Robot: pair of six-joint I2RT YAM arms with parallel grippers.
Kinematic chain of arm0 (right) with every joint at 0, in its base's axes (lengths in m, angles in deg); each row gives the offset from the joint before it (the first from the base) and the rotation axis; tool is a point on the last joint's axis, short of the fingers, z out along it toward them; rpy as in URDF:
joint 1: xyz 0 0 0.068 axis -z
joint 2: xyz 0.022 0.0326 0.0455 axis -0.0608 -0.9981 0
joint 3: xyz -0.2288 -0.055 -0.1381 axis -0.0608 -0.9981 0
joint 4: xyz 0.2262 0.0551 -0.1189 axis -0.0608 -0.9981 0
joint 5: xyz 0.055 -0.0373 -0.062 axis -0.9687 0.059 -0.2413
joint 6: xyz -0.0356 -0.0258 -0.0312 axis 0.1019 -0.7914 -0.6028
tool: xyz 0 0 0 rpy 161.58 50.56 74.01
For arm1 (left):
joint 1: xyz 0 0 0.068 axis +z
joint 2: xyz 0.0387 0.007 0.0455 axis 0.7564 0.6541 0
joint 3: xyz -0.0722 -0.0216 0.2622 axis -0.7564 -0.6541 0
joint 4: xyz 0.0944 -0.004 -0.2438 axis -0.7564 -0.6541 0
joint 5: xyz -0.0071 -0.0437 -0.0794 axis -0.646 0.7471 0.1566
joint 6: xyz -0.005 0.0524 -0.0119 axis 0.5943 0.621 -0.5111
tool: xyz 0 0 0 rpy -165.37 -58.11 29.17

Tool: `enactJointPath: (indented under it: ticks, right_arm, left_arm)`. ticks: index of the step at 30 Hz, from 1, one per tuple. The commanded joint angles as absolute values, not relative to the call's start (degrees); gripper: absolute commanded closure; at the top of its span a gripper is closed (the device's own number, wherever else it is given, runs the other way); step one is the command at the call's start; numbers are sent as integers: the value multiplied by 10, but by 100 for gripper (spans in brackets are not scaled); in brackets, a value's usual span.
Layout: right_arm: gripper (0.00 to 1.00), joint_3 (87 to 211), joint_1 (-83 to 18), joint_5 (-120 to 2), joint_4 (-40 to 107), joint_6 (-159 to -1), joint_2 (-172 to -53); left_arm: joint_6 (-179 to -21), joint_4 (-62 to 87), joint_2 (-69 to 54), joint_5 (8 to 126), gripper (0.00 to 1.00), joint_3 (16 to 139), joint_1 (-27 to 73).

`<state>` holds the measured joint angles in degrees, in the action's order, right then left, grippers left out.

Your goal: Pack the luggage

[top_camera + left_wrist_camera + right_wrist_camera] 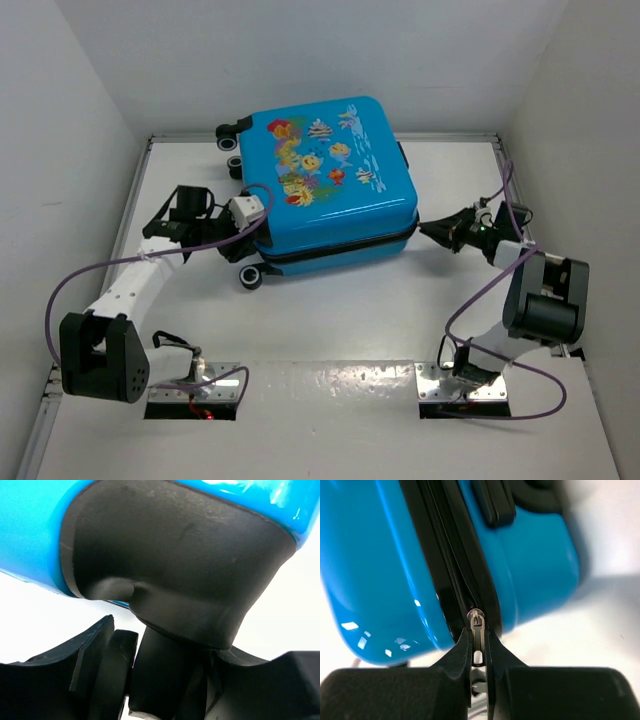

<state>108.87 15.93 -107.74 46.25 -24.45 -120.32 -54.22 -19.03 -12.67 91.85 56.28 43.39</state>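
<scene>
Plastic, glossy and bright blue, forms the rounded hard shell of the luggage [330, 190], which has colourful fish prints [315, 160] on its upper face. It lies flat and closed on the white table [350, 320], toward the far middle. A black zipper band [445, 565] runs round its edge.

Its long axis runs across the table from my left to my right, a little slanted. The wheeled end points toward my left arm and the other short end toward my right.

The overhead view gives that whole layout, but my fingertips are lost in it.

My left wrist camera shows the matte black wheel housing [190, 570], smooth and bulging, set into the blue corner. Under it, my left gripper [170, 670] is closed around a black wheel [165, 680]. One rubbery finger sits on each face, with a hairline of light along one pad.

My right wrist camera shows what neither other view does: a small silver metal zipper pull [477, 630] at the corner of the band. My right gripper [478, 655] is pinched together on its tab, the dark fingertips nearly meeting.
</scene>
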Motion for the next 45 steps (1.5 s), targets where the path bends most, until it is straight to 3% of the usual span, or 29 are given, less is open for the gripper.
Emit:
enactJointPath:
  ticks: [1, 7, 16, 19, 21, 26, 27, 30, 32, 37, 40, 42, 45]
  right_arm:
    - [100, 1143, 180, -1032, 618, -130, -1246]
    - [100, 1207, 163, -1010, 704, -31, -1344]
    - [100, 1373, 115, -1004, 664, -74, -1455]
    - [98, 1420, 92, -1024, 583, -215, -1439]
    - [92, 1449, 86, -1023, 451, -422, -1425]
    - [69, 1550, 106, -1071, 197, -822, -1437]
    - [67, 1569, 114, -1075, 110, -952, -1454]
    - [66, 1664, 124, -1082, -7, -1065, -1508]
    - [65, 1701, 126, -1100, -56, -1090, -1523]
    - [59, 1642, 97, -1102, 80, -1034, -1499]
    - [58, 1643, 72, -1129, 86, -1012, -1505]
    - [52, 1642, 45, -1172, 84, -1014, -1508]
    - [51, 1612, 0, -1180, 74, -1098, -1490]
  left_arm:
    - [-564, -150, -75, 674, 100, 552, 522]
    - [-512, -110, -37, 668, 100, 552, 542]
    - [-482, -73, 56, 665, 100, 593, 570]
    - [-475, -80, 61, 687, 100, 605, 577]
    - [-465, -80, 61, 701, 100, 605, 577]
    - [-407, -98, 66, 714, 100, 600, 587]
    - [-395, -98, 72, 714, 100, 600, 597]
    - [-335, -122, 93, 723, 100, 606, 629]
    - [-314, -122, 115, 718, 100, 612, 650]
    - [-219, -141, 122, 734, 100, 611, 699]
    - [-125, -141, 99, 747, 100, 581, 725]
    - [-85, -150, 91, 761, 100, 570, 743]
    - [-69, -169, 91, 786, 100, 577, 751]
